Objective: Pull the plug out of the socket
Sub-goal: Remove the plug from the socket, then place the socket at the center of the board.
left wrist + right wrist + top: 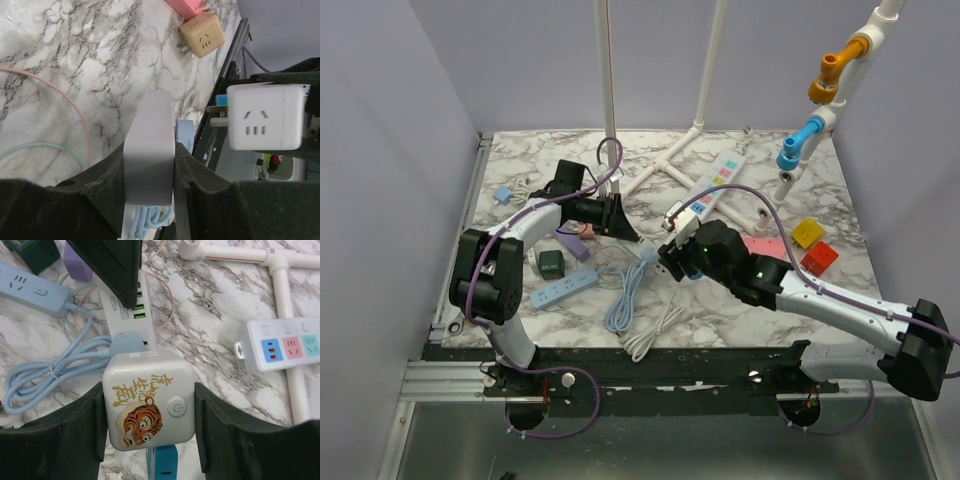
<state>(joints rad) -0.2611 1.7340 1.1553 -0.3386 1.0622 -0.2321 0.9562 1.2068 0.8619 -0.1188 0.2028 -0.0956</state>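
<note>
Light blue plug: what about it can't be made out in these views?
Right wrist: the tiger cube in the fingers covers part of the light blue plug; its socket, white strip or cube, is hidden.
Left wrist: the strip blocks most of the plug; prongs unseen.
Top external: the joint is too small.

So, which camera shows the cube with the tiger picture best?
Right wrist: the tiger cube sits between the fingers of the right gripper, print facing the lens. From above, the gripper mostly hides it. Left wrist shows no tiger print.

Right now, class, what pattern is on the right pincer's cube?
Cube bears an orange tiger; right wrist view.
</note>
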